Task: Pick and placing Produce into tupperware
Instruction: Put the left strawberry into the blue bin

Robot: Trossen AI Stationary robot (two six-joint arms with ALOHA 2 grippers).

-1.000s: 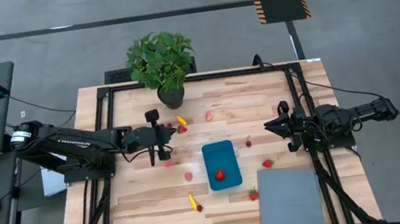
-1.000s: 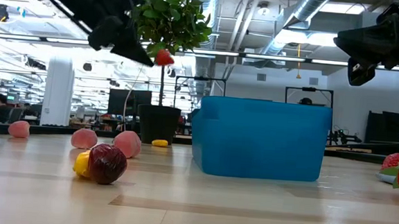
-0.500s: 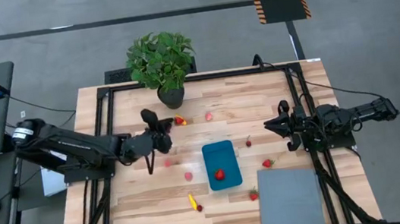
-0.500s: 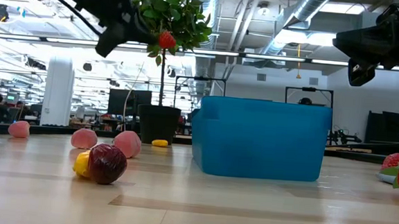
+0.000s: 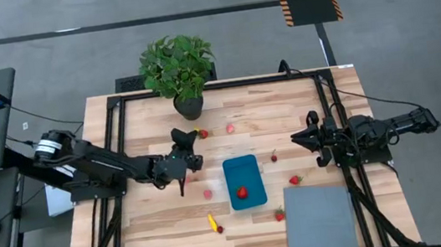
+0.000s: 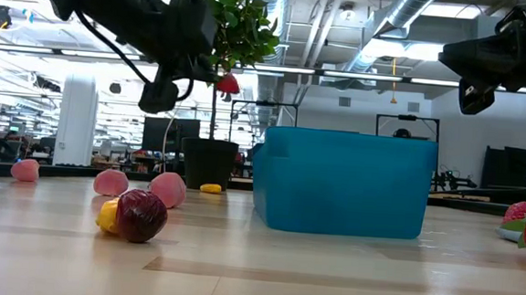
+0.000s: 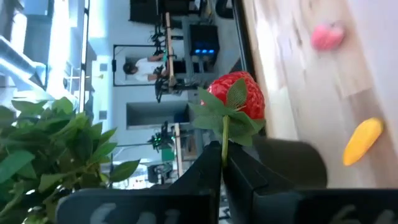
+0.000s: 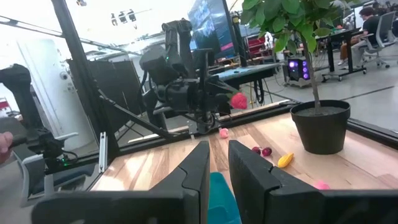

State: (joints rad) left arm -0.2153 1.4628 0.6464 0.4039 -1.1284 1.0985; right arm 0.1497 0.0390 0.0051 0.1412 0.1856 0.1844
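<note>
My left gripper (image 5: 196,160) hangs over the table left of the teal-blue tupperware (image 5: 243,181), shut on a red strawberry (image 7: 233,96) with green leaves. The low view shows that strawberry (image 6: 228,83) high above the table. One strawberry (image 5: 242,192) lies inside the tub. More produce lies scattered on the wood: pink pieces (image 5: 230,128) (image 5: 207,193), strawberries (image 5: 295,180) (image 5: 280,215), and a yellow piece beside a dark red one (image 5: 214,223). My right gripper (image 5: 297,138) waits at the table's right side, its fingers a narrow gap apart with nothing between them. My left gripper pinches the strawberry's thin green stem (image 7: 224,142) between its two fingertips. The fingers reach out roughly level from the table's left. The fruit sticks out beyond the fingertips, lifted clear of the table.
A leafy potted plant (image 5: 178,69) stands at the table's far edge. A flat grey mat (image 5: 320,219) lies at the near right corner. Black frame rails (image 5: 114,145) run along the table's left and right sides.
My left gripper has moved only slightly, rolling at the wrist. The strawberry has stayed pinched and gone along with it.
</note>
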